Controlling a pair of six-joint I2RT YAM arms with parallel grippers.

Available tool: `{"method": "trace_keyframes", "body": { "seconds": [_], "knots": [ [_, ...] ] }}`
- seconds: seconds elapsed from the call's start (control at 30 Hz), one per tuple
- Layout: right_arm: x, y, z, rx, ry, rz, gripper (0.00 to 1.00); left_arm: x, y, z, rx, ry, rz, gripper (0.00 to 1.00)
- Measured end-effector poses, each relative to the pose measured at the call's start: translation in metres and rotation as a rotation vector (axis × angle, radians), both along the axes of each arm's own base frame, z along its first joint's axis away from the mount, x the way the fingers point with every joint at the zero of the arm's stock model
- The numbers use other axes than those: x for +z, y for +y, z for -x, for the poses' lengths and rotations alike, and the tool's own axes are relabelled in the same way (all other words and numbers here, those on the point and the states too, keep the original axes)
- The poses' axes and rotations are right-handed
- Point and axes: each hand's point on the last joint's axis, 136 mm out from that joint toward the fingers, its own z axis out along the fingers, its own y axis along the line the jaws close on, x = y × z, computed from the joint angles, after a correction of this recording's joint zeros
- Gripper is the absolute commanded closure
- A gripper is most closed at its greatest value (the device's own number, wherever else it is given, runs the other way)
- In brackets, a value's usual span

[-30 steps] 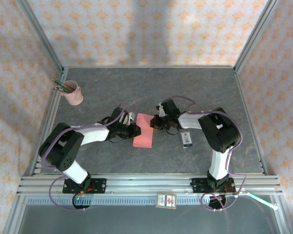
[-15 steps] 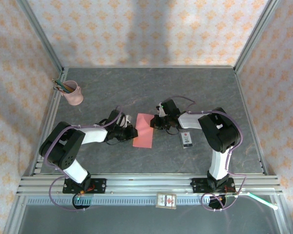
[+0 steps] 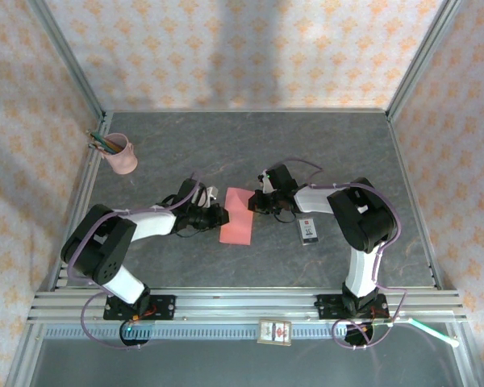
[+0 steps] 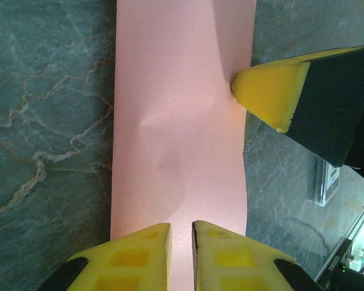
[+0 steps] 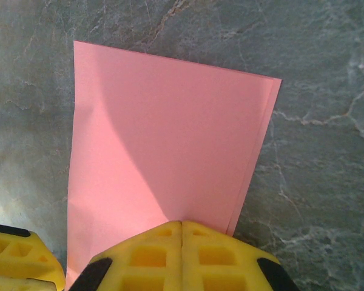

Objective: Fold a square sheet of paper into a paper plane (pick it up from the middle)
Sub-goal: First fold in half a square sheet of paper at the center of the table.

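Observation:
The square sheet of paper (image 3: 239,215) lies folded into a salmon-pink rectangle at the middle of the table. My left gripper (image 3: 220,216) is at its left long edge. In the left wrist view its yellow fingertips (image 4: 182,233) rest over the paper (image 4: 176,109) with a narrow gap between them, and the sheet bulges slightly just ahead. My right gripper (image 3: 254,204) is shut, its joined tip (image 5: 182,223) down on the opposite edge of the paper (image 5: 170,121), where two layers show. That yellow tip of the right gripper (image 4: 270,91) dents the paper's edge.
A pink pencil cup (image 3: 123,155) stands at the back left. A small white-and-black box (image 3: 309,230) lies just in front of the right arm's wrist. Metal frame rails (image 3: 242,305) run along the near edge, and patterned walls close in the table.
The left wrist has shifted slightly at the paper's left edge. The paper and the right gripper have stayed where they were.

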Motion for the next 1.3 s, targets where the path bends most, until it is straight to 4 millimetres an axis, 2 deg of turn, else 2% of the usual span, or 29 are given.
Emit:
{"method": "trace_keyframes", "body": {
  "seconds": [0.3,0.7,0.93,1.3],
  "knots": [
    [0.000,0.000,0.000,0.000,0.000,0.000,1.00,-0.012,0.005,0.017,-0.007,0.048,-0.001,0.83],
    [0.000,0.000,0.000,0.000,-0.001,-0.001,0.99,-0.022,0.009,0.019,-0.004,0.066,-0.018,0.87],
    [0.002,0.000,-0.001,-0.002,-0.001,0.009,0.93,-0.023,0.010,0.020,-0.007,0.055,-0.017,0.88],
    [0.008,-0.012,-0.008,-0.035,-0.010,0.093,0.83,-0.021,0.006,0.025,-0.057,0.020,-0.035,0.87]
  ]
}}
